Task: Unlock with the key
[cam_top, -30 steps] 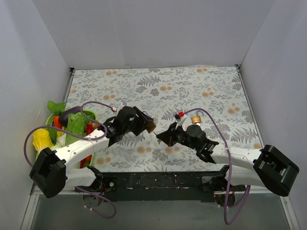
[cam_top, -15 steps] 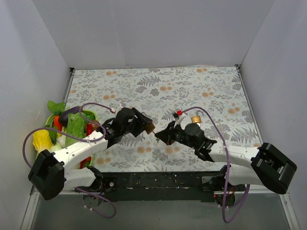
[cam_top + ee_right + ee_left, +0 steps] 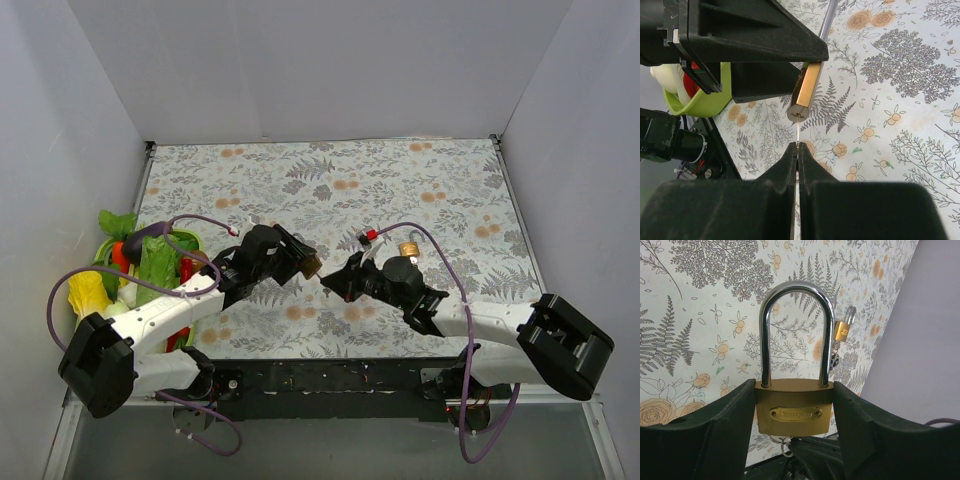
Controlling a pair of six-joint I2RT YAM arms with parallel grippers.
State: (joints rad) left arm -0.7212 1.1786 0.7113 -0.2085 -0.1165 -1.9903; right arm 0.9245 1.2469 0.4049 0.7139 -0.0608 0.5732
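Observation:
My left gripper (image 3: 795, 407) is shut on a large brass padlock (image 3: 794, 406) with a closed steel shackle (image 3: 796, 305), held above the table. In the top view this padlock (image 3: 311, 265) sits at the left gripper's tip (image 3: 303, 262). My right gripper (image 3: 798, 150) is shut on a thin key (image 3: 798, 131), whose tip sits in the keyhole on the padlock's underside (image 3: 806, 92). In the top view the right gripper (image 3: 330, 281) meets the padlock from the right. A key ring (image 3: 782, 444) hangs below the lock in the left wrist view.
A second small brass padlock (image 3: 408, 249) stands on the floral table cloth (image 3: 420, 190) right of centre, also seen far off as a small padlock (image 3: 842, 329) in the left wrist view. A green bin (image 3: 150, 262) with toy vegetables sits at the left edge. White walls enclose the table.
The right gripper has crept left with the key towards the padlock, closing the gap. The left arm has barely moved.

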